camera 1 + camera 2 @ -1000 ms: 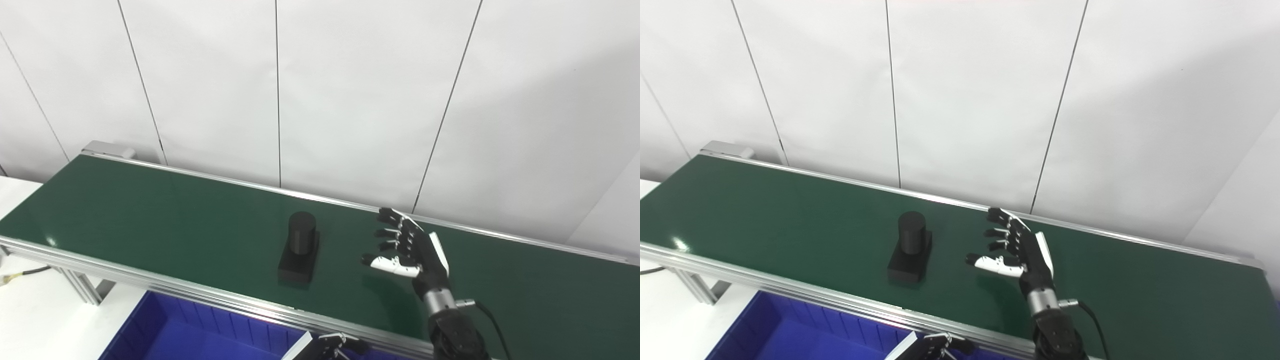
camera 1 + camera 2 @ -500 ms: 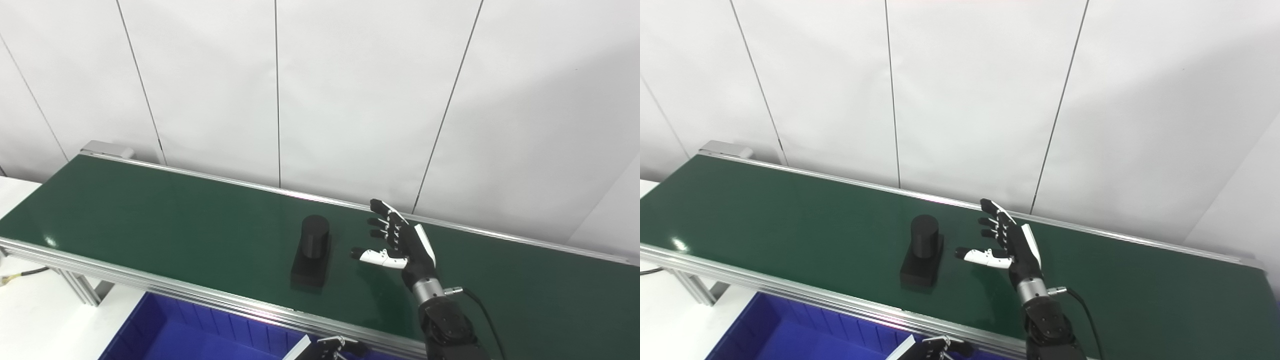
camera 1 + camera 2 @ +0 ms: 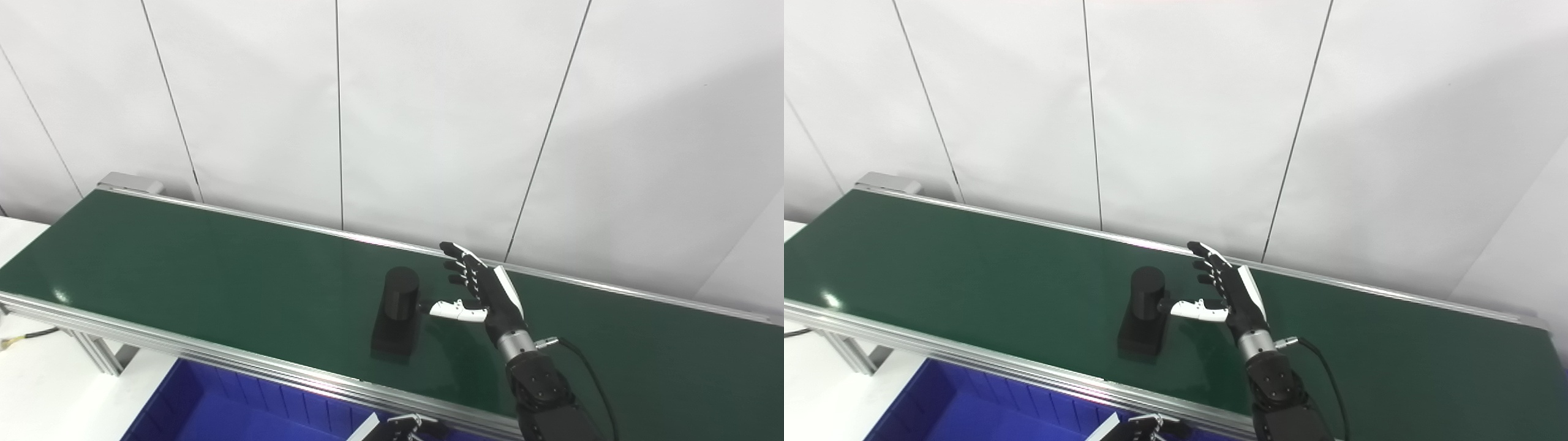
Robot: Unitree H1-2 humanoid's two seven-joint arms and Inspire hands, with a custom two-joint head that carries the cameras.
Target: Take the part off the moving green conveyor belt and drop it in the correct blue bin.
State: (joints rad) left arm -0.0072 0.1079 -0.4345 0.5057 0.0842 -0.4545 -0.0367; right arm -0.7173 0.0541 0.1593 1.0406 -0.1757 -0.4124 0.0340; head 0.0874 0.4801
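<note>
Black plastic is what the single part (image 3: 397,311) appears to be made of: one upright cylinder set on a low rectangular base, matte and unmarked. It is seen standing upright on the one green conveyor belt (image 3: 184,263), roughly midway along the visible stretch and nearer the front rail than the back. One blue bin (image 3: 202,407) is visible below the front rail at the lower left, with ribbed inner walls; only part of it is shown.

Two hands are counted. The right hand (image 3: 484,294) is held over the belt just to the right of the part, its fingers (image 3: 456,257) spread wide and extended, nothing grasped. Its white thumb is pointed at the cylinder, the tip close beside it; whether contact is made cannot be told. The left hand (image 3: 407,425) is glimpsed only at the bottom edge, below the rail, and its state cannot be told.

White wall panels (image 3: 429,110) are seen behind the belt. A black cable (image 3: 588,373) is looped from the right wrist.
</note>
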